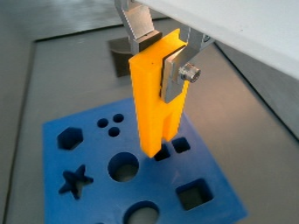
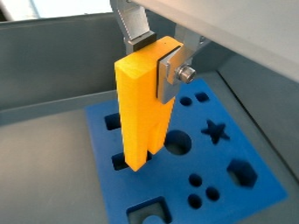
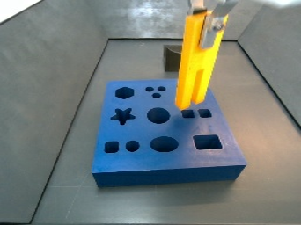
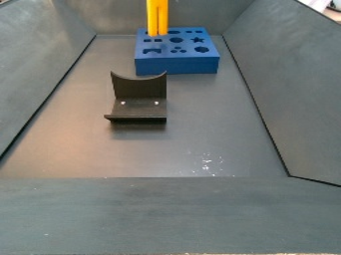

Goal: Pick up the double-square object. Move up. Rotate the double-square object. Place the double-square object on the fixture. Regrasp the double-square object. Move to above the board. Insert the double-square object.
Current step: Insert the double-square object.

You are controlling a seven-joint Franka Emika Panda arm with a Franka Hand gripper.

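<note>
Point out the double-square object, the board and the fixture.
double-square object [image 3: 196, 61]: side view, mid-length of its yellow body, held by the gripper [image 3: 209, 19].
board [image 3: 165, 171]: side view, front wall.
fixture [image 4: 135, 91]: side view, upright back plate.

One gripper, one double-square object clamped in it above one blue board; one fixture on the floor

Gripper: two flat silver plate fingers w/ dark pads, round silver screw head on one plate in both wrist views; white housing above
</note>
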